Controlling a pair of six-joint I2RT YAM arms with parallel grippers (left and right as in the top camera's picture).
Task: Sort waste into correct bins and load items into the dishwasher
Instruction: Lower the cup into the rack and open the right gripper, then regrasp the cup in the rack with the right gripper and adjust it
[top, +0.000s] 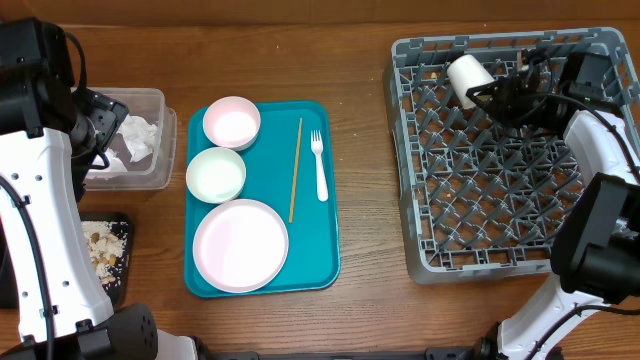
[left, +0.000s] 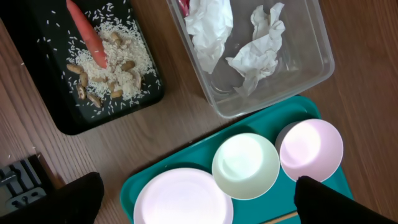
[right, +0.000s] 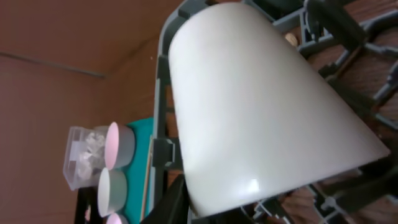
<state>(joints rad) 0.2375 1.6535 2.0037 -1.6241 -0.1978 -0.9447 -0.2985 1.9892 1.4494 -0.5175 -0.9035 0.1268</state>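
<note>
A white cup (top: 465, 78) lies on its side near the far edge of the grey dishwasher rack (top: 500, 180). My right gripper (top: 497, 97) is shut on its rim; up close the cup (right: 261, 112) fills the view with one dark finger (right: 177, 202) against it. My left gripper (left: 202, 202) hangs open by the clear tub, holding nothing. On the teal tray sit a pink plate (top: 240, 245), two bowls (top: 231, 122) (top: 215, 174), a fork (top: 319, 165) and a wooden stick (top: 295, 170). Napkins (left: 258, 50) lie in the clear tub (left: 311, 74); carrot (left: 87, 34) and rice (left: 118, 62) lie on the black tray (left: 37, 74).
A red wrapper edge (left: 182, 5) shows in the clear tub's corner. The left arm's white body (top: 40, 200) stands over the table's left edge, partly covering the tub and the black tray. The right arm (top: 600, 230) reaches over the rack's right side.
</note>
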